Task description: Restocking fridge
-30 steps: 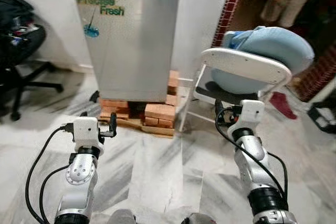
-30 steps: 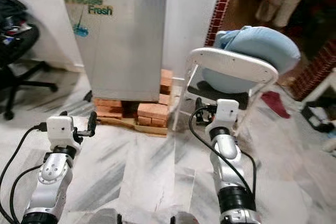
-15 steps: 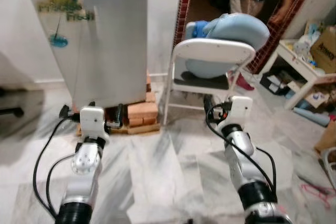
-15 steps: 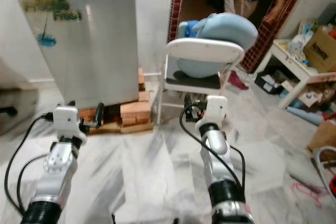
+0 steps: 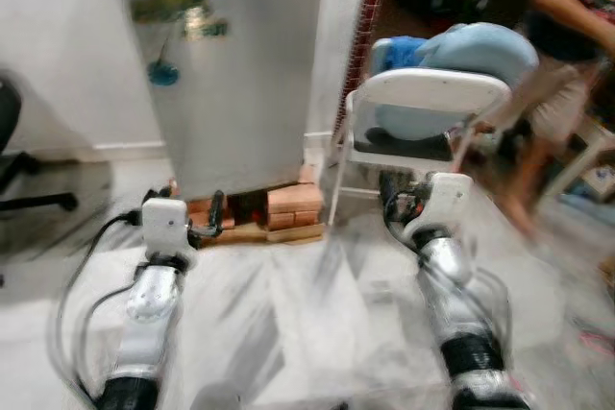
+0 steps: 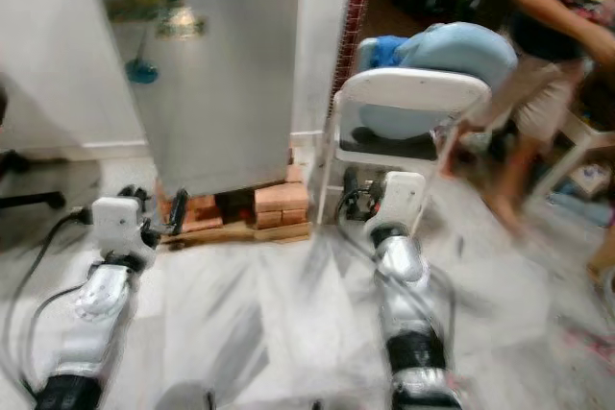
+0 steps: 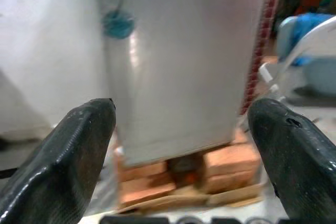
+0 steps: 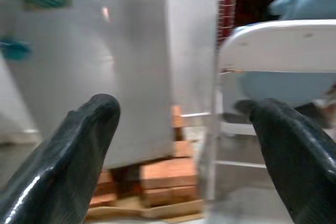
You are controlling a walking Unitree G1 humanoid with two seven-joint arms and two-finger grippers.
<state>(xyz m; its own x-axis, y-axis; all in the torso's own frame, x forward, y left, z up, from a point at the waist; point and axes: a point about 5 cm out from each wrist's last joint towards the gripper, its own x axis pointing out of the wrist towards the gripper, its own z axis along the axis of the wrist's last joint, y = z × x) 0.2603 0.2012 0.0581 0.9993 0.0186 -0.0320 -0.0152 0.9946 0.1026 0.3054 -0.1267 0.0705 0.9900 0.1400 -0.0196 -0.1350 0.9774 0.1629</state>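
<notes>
Fridge stands closed on bricks against wall, ahead of robot. Left gripper spread wide, empty, facing fridge. Right gripper spread, empty, near white chair. Person beside chair.

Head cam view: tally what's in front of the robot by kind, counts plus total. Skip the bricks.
Fridge: 1
White folding chair: 1
Light blue cushion on the chair: 1
Black office chair, partly in view at left: 1
Person, blurred, right of the chair: 1
Robot grippers: 2, left gripper and right gripper, both open
Total: 7
</notes>
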